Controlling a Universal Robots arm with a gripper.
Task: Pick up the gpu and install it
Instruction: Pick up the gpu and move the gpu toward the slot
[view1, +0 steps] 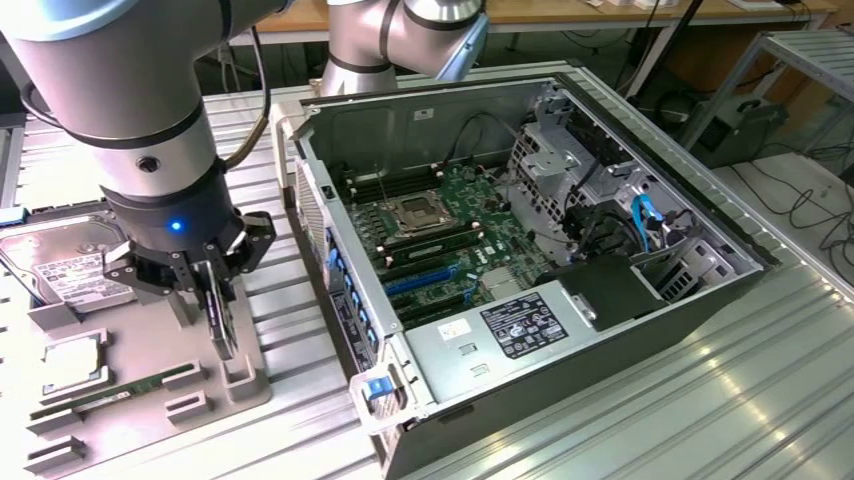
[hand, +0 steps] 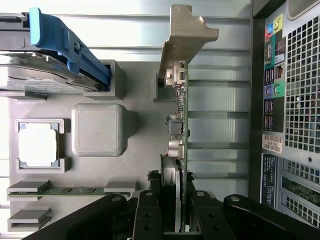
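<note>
The gpu (view1: 222, 322) stands on edge over the grey parts holder (view1: 134, 335) at the exterior view's left. My gripper (view1: 214, 292) comes down on it from above, shut on the gpu's upper edge. In the wrist view the gpu (hand: 181, 125) runs edge-on away from my gripper (hand: 175, 199), with one black finger (hand: 147, 210) on each side and its silver end bracket (hand: 186, 37) at the far end. Whether its lower edge still touches the holder I cannot tell. The open computer case (view1: 441, 95) lies to the exterior view's right, its motherboard (view1: 441, 230) and blue slots (view1: 424, 278) exposed.
On the holder lie a hard drive (view1: 60, 265) with a blue carrier (hand: 65, 42), a processor chip (view1: 74, 365), and a green memory stick (view1: 114, 395). The case's rear panel (hand: 295, 100) stands close beside the card. Cables and drive cages fill the case's far side.
</note>
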